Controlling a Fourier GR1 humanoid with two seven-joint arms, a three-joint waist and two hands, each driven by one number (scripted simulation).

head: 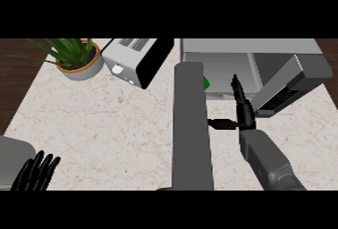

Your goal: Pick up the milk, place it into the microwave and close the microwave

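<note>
Grey and box-shaped, the metal microwave (224,49) stands open, its tall grey door (191,125) swung out toward you across the pale marble counter (112,125). All that shows of the milk (206,83) is a small green patch at the cavity's mouth, just behind the door's edge; it is probably inside already. Your black right hand (244,114) lies on the door's inner side, fingers straight, thumb out toward the door, holding nothing. Draw it clear, then let your left hand, already on the outer side, push with flat fingers near the free edge. Your black left hand (36,174) rests lower left, fingers up and straight.
</note>
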